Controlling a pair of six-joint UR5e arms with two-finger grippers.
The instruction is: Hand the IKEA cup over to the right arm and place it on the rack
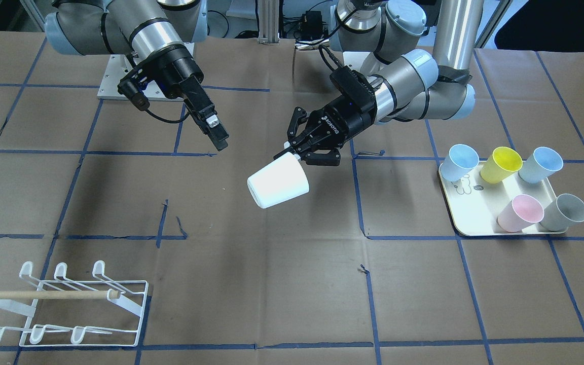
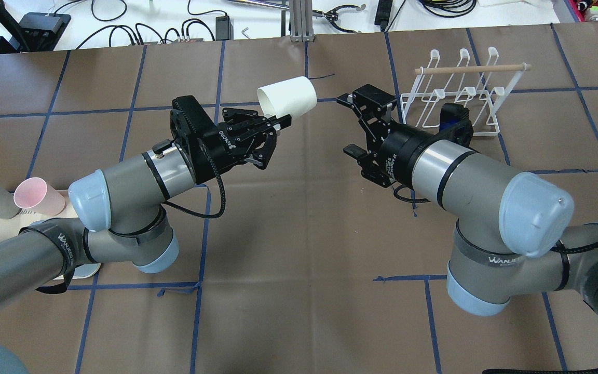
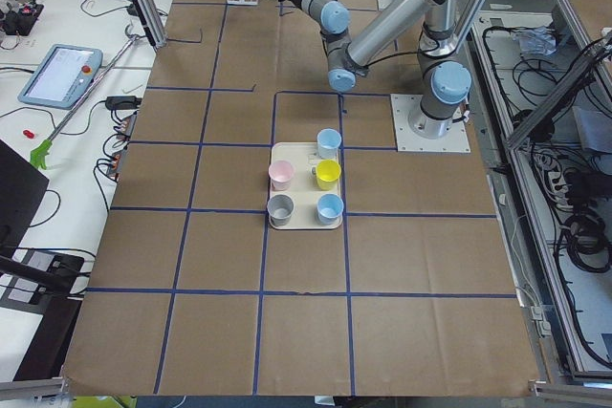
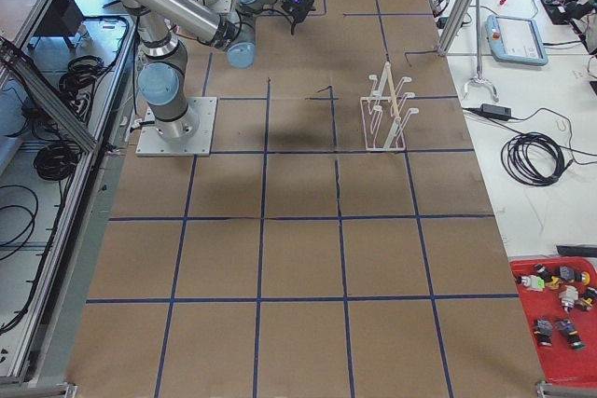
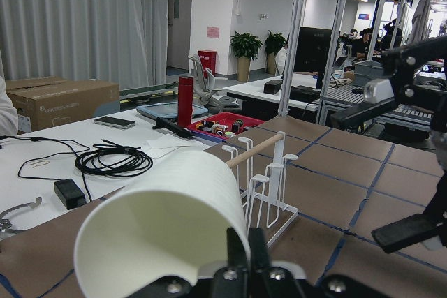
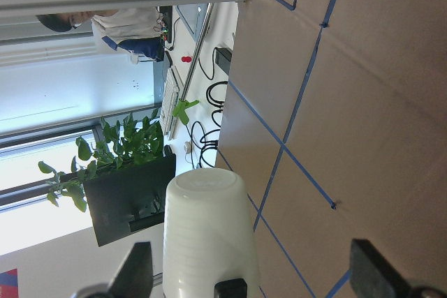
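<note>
My left gripper (image 1: 294, 152) is shut on the rim of a white IKEA cup (image 1: 278, 181) and holds it on its side above the middle of the table, base pointing toward the right arm. The cup also shows in the overhead view (image 2: 288, 97) and is large in the lower left of the left wrist view (image 5: 160, 221). My right gripper (image 2: 350, 124) is open and empty, a short gap from the cup's base. In the right wrist view the cup (image 6: 206, 235) sits ahead between the spread fingers (image 6: 136, 270). The white wire rack (image 1: 69, 304) with a wooden dowel stands near the right arm's side (image 2: 460, 93).
A cream tray (image 1: 474, 215) on the left arm's side holds several cups: pale blue (image 1: 460, 162), yellow (image 1: 500, 165), pink (image 1: 520, 213), grey (image 1: 566, 212). Brown paper with blue tape lines covers the table. Cables lie beyond the far edge.
</note>
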